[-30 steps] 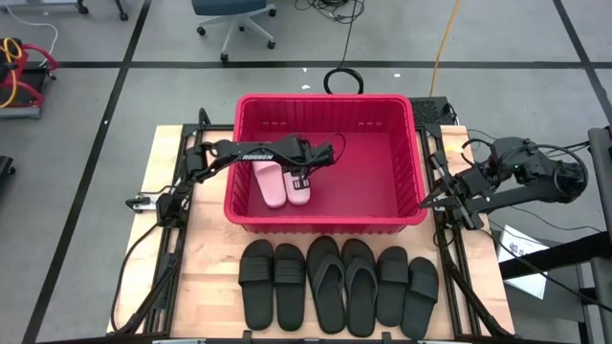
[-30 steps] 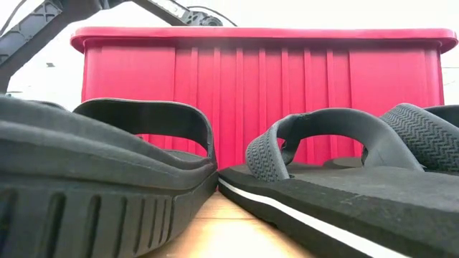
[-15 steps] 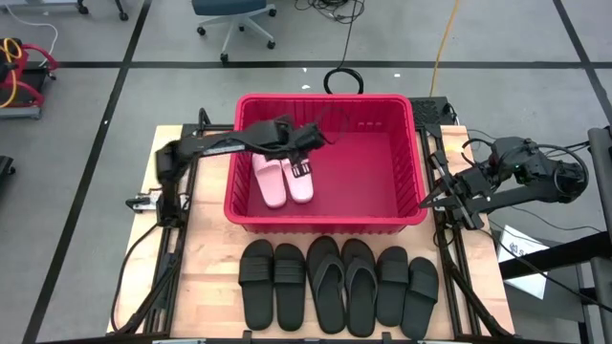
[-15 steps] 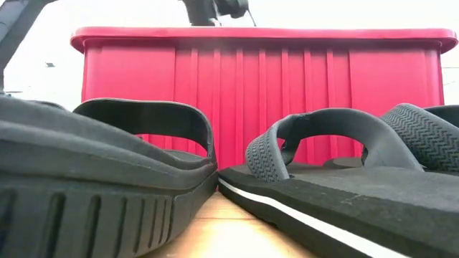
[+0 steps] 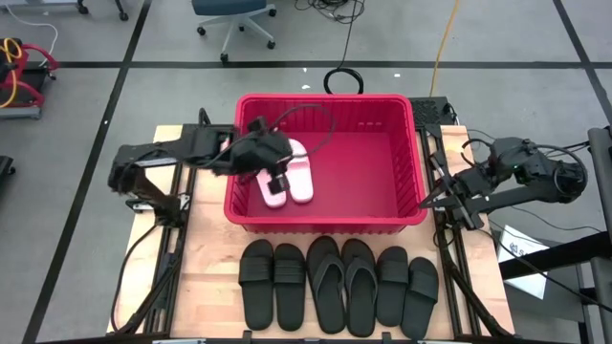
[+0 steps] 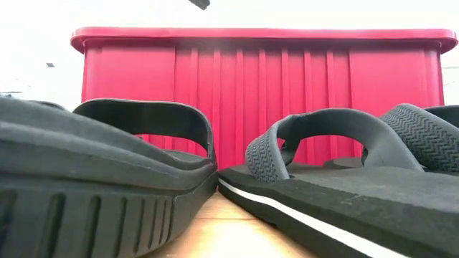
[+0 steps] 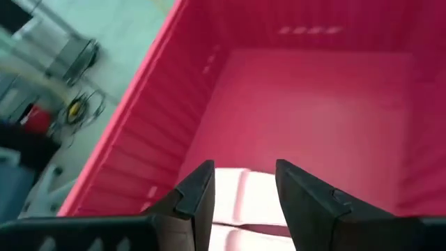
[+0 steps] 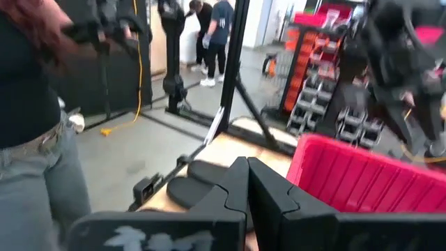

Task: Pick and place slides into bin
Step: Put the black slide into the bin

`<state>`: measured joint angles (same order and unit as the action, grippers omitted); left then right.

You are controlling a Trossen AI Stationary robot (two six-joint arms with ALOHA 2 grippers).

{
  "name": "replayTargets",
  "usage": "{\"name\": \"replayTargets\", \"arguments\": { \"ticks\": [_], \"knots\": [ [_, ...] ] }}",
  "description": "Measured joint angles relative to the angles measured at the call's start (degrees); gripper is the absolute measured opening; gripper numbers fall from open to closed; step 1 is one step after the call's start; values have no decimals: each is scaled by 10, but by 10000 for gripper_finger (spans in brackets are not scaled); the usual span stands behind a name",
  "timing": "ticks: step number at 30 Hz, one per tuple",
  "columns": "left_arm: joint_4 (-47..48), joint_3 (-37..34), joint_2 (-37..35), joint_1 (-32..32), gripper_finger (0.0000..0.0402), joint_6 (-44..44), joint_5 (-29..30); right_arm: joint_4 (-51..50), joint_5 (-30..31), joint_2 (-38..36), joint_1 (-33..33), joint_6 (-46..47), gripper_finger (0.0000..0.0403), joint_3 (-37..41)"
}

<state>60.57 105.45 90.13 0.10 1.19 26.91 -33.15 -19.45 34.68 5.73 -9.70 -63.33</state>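
I see the red bin on the desk with the pink pair of slides lying flat inside, near its left wall. My left gripper hangs above this pair, jaws apart and holding nothing. Six black slides stand in a row in front of the bin. My right gripper waits beside the bin's right wall, jaws together.
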Motion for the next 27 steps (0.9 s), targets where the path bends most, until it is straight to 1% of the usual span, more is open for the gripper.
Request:
{"name": "replayTargets", "arguments": {
  "ticks": [4,7,14,17,20,23,27],
  "knots": [
    [2,0,-21,-48,147,31,2,-23,0,0,0,4,0,0],
    [3,0,-26,-77,147,65,23,-36,-2,0,0,5,0,-7],
    [12,0,-32,-125,147,114,69,-133,-9,15,1,41,0,-77],
    [12,0,-31,-136,147,122,87,-181,-45,30,2,84,0,-109],
    [11,0,-31,-142,147,126,95,-245,-86,43,11,146,0,-132],
    [10,0,-31,-144,147,125,97,-295,-112,47,23,199,0,-131],
    [10,0,-31,-143,147,111,97,-323,-138,56,42,287,0,-124]
  ]
}}
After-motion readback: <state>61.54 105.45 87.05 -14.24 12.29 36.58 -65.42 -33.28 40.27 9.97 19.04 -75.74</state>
